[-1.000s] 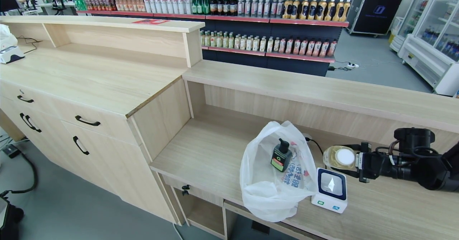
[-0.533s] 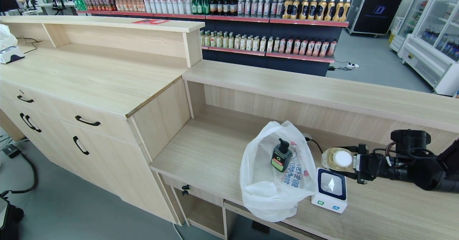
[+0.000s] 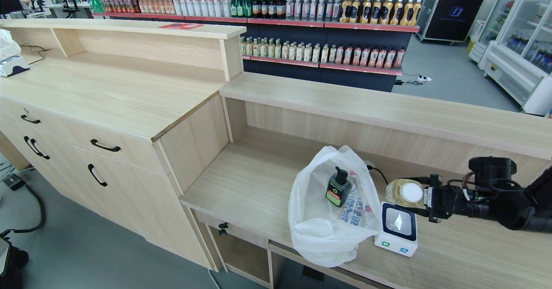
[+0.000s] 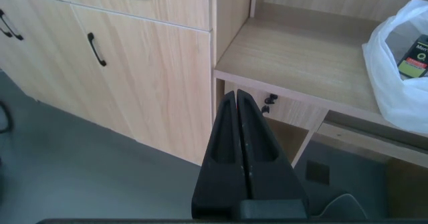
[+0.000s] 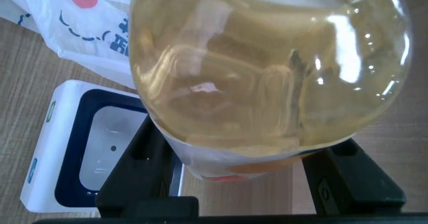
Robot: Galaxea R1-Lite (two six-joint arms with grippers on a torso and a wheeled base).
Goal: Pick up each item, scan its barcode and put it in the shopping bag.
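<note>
Currently, the right gripper (image 3: 415, 197) clamps the yellow-liquid bottle (image 3: 402, 191) just behind the scanner (image 3: 397, 229). The shopping bag (image 3: 317, 230), touching the scanner's left side, holds 1 green pump bottle (image 3: 337, 189). The left gripper (image 4: 237, 98) is fully closed.

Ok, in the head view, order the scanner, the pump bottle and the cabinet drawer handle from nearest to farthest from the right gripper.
From the right gripper, holding a bottle:
1. scanner, on the counter right beside it.
2. pump bottle, in the shopping bag, leftward.
3. drawer handle, far left on the cabinet.
</note>
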